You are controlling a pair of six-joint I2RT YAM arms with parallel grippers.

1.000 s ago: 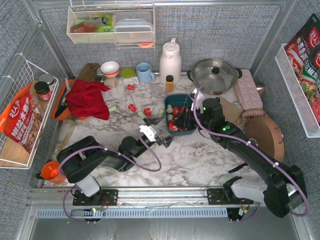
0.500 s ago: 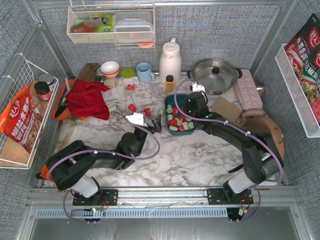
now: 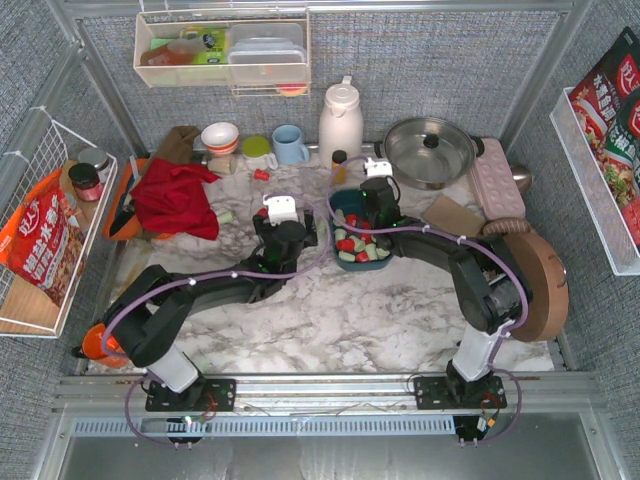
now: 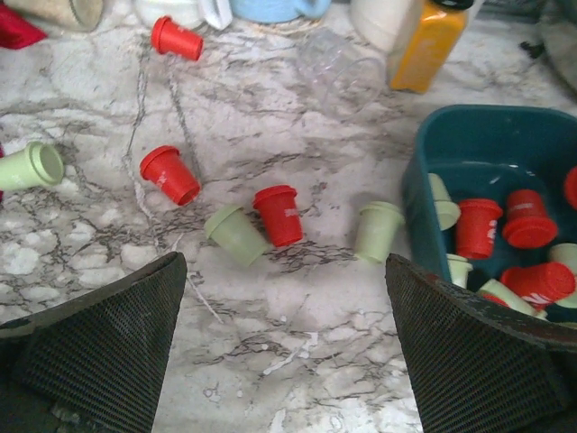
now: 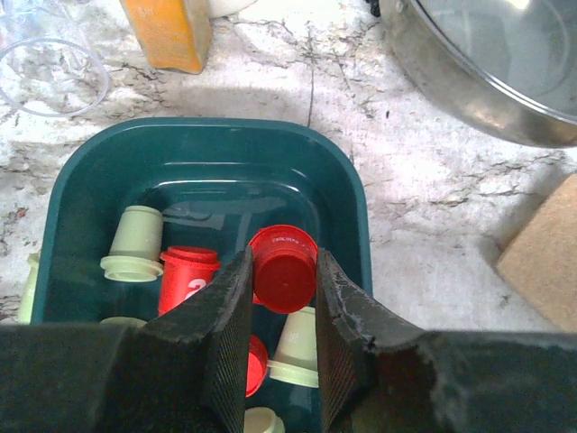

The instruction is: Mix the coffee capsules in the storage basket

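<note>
Marble [image 4: 297, 307]: three red, three green loose capsules [image 4: 279, 215]

Marble-patterned tabletop [image 3: 370, 320]; grey, seemingly fabric wall panels [image 3: 430, 60] from 9 to 3 o'clock; metal frame [image 3: 330, 385] at 6.

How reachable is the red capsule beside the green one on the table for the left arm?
Probably yes: the left gripper is wide open, with the red capsule on bare table just ahead. The green capsule alongside might get caught too.
</note>
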